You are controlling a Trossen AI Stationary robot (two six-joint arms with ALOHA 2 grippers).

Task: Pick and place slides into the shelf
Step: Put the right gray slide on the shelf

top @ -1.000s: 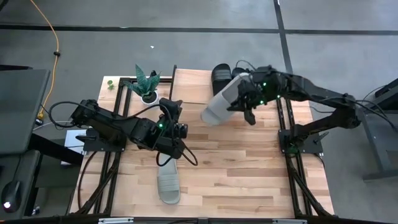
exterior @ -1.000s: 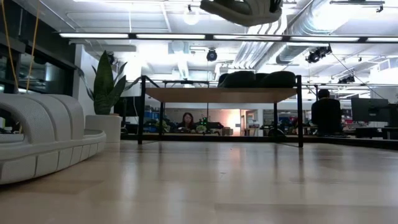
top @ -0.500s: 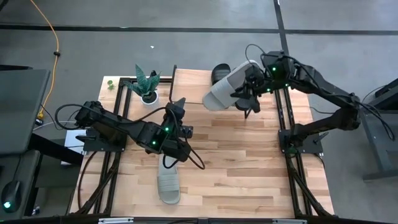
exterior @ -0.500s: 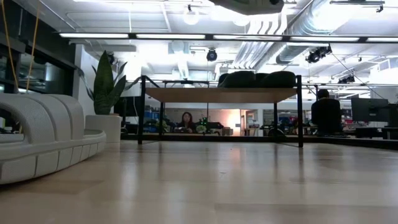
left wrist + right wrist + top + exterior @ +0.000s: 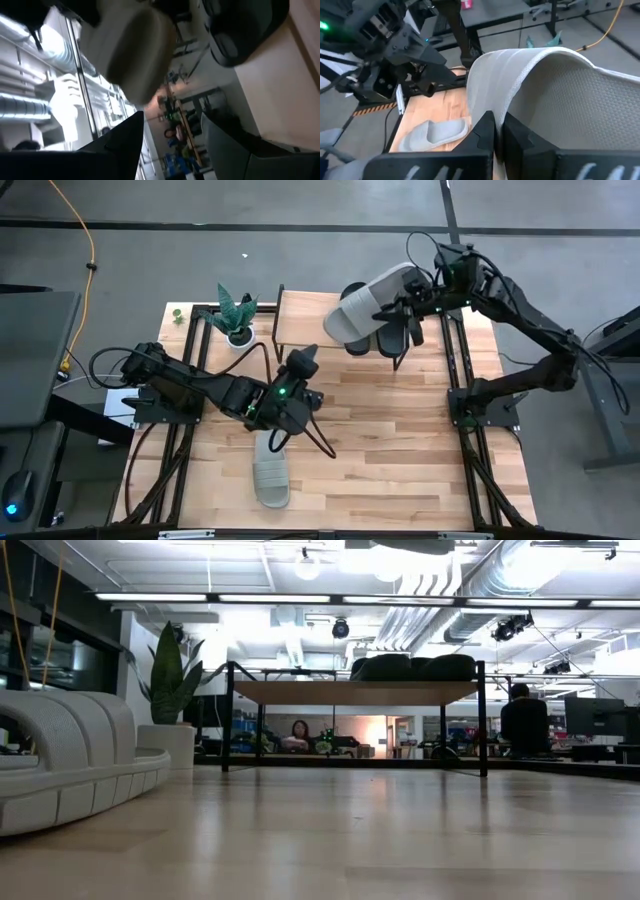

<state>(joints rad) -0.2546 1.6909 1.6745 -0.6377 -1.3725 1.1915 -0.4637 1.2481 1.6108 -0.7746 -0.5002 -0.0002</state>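
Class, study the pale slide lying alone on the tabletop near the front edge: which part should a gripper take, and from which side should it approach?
Judging by the high view, the pale slide lies flat, sole down, lengthwise toward the front edge. Its raised strap is probably the best hold: come from above, one finger under the arch, one over. The left gripper is nearest.

Open-plan robotics lab or office, exposed ceiling ducts (image 5: 560, 565), long strip lights (image 5: 300, 598), polished grey concrete floor (image 5: 300, 260), yellow cable (image 5: 92, 240) trailing across it, seated people (image 5: 524, 722) at desks behind, wooden test table (image 5: 400, 440)
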